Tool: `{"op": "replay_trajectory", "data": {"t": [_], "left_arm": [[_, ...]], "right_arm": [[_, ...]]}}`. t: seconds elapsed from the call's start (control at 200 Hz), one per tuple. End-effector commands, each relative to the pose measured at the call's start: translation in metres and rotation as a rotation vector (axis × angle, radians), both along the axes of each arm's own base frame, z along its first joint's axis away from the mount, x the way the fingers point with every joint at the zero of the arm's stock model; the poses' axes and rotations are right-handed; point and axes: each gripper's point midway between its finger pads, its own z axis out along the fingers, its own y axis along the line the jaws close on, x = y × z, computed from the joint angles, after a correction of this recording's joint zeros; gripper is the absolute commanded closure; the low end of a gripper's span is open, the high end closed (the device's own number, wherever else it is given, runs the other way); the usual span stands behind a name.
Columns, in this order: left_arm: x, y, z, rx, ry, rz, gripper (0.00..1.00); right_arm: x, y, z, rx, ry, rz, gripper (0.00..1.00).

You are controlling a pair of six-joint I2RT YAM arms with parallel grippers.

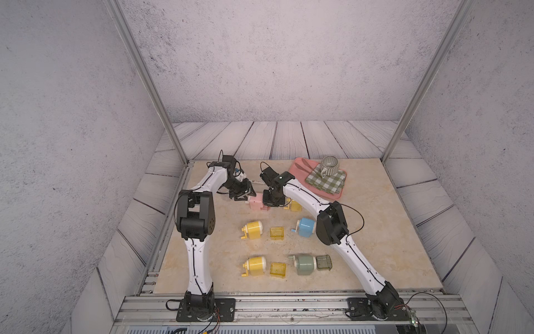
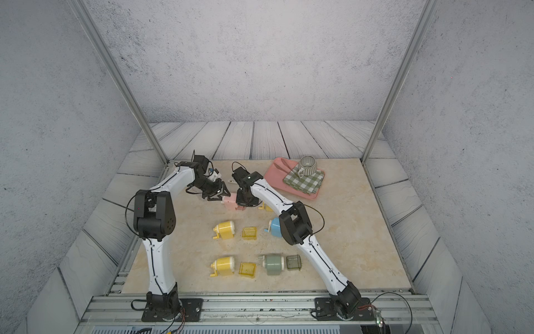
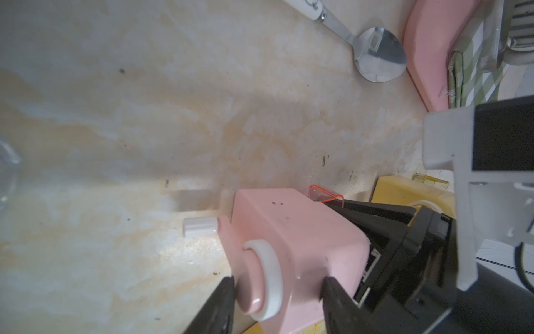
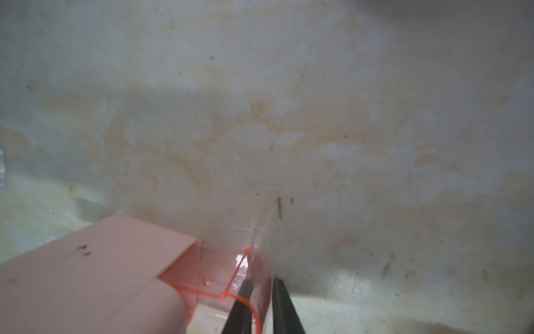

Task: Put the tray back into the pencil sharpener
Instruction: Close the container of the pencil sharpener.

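Left gripper clenches the boxy matte-pink plastic pencil sharpener. Its glossy translucent red tray, partly inserted, has one thin wall between the jaws of the right gripper; pinched or released, unclear.

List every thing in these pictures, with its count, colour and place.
pink sharpener: 1, pink, far middle
red tray: 1, clear red, partly inside the pink sharpener
yellow sharpeners: 3, yellow, two near left, one far, right of the pink sharpener
yellow trays: 2, clear yellow, beside the near yellow sharpeners
blue sharpener: 1, blue, centre right
green sharpener: 1, grey-green, near middle
grey tray: 1, clear grey, beside the green sharpener
serving tray: 1, pink, far right
cloth: 1, green checked, on the serving tray
cup: 1, striped, on the cloth
spoon: 1, steel, beside the serving tray
left gripper: 1, black, shut on the pink sharpener
right gripper: 1, black, astride the red tray's end wall
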Motion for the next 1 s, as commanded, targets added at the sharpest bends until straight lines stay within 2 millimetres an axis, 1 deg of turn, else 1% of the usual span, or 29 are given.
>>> {"op": "replay_trajectory", "data": {"t": [0.0, 0.15, 0.27, 0.4, 0.485, 0.585, 0.691, 0.796, 0.996], "left_arm": [[-0.009, 0.001, -0.008, 0.016, 0.032, -0.008, 0.48], [-0.008, 0.002, -0.006, 0.014, 0.029, -0.005, 0.48], [-0.009, 0.003, -0.004, 0.014, 0.026, 0.0, 0.48], [-0.009, 0.003, -0.003, 0.011, 0.024, 0.0, 0.48], [-0.01, 0.003, -0.002, 0.009, 0.022, 0.0, 0.48], [-0.011, 0.003, -0.002, 0.007, 0.022, 0.002, 0.49], [-0.012, 0.003, -0.001, 0.004, 0.021, 0.003, 0.49], [-0.013, 0.003, -0.001, 0.004, 0.022, 0.004, 0.49], [-0.015, 0.001, -0.002, 0.001, 0.024, 0.0, 0.5]], "right_arm": [[0.003, 0.0, 0.036, 0.056, -0.022, -0.034, 0.79], [0.008, -0.008, 0.051, 0.063, -0.047, -0.057, 0.71], [0.008, -0.015, 0.062, 0.059, -0.056, -0.065, 0.67], [0.005, -0.024, 0.066, 0.039, -0.052, -0.074, 0.67], [0.004, -0.03, 0.066, 0.02, -0.051, -0.079, 0.72], [0.005, -0.034, 0.061, 0.001, -0.042, -0.084, 0.82], [0.004, -0.036, 0.047, -0.02, -0.01, -0.083, 0.86], [0.001, -0.035, 0.036, -0.027, 0.016, -0.08, 0.87], [0.0, -0.031, 0.022, -0.024, 0.044, -0.073, 0.88]]}}
